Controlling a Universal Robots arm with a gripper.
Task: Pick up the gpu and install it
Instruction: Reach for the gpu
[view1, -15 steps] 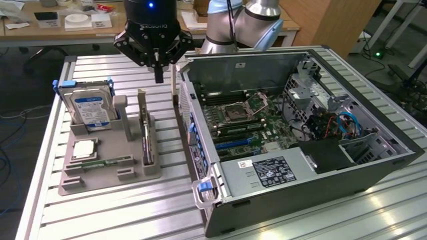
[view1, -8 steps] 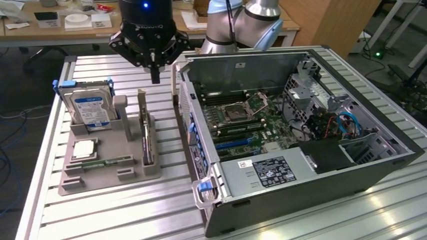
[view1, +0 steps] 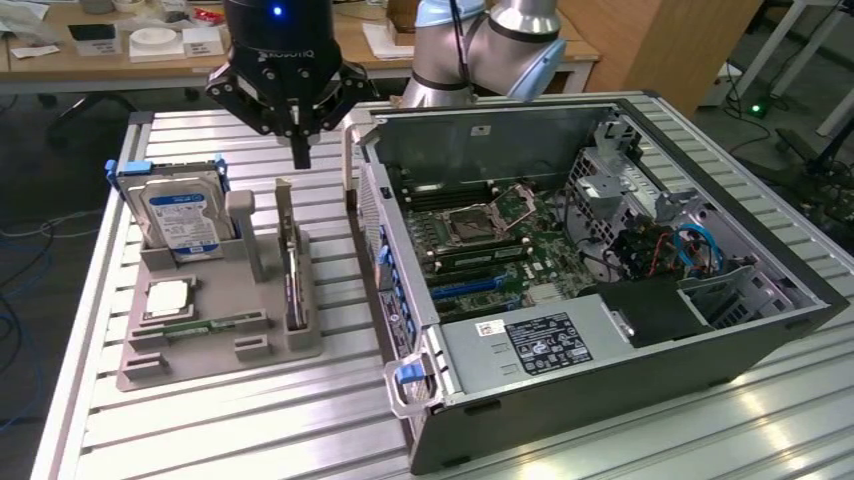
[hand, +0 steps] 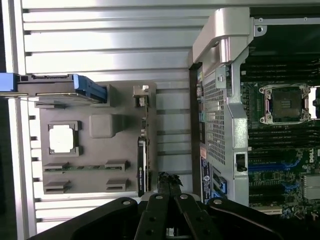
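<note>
While the gpu (view1: 291, 285) stands on its long edge in a slot of the grey holder tray (view1: 187, 362), the gripper (view1: 302, 160) hangs in the air over the tray's right side, its two fingers pressed together and grasping nothing. Its tips point straight down and sit above and apart from the card, well short of the far end where the silver bracket rises. In the wrist view the gripper (hand: 169, 181) shows its clenched tips just beside one end of the gpu (hand: 142, 155), which appears there edge-on as a thin dark strip.

The card occupies the side of the tray at the exterior view's right, the side closest to the open computer case (view1: 587, 395). Further to the exterior view's left, a hard drive (view1: 180, 215) with a blue label leans upright at the tray's far corner (a blue frame runs around it). Nearer the camera a square processor chip (view1: 167, 298) lies flat in its recess, and a thin memory stick (view1: 200, 327) lies just in front of it.

Tray and case both rest on a ribbed aluminium table (view1: 240, 435). The case lies on its side with the panel off, so the motherboard (view1: 501, 245) faces up, its processor socket (view1: 481, 215) standing open.
</note>
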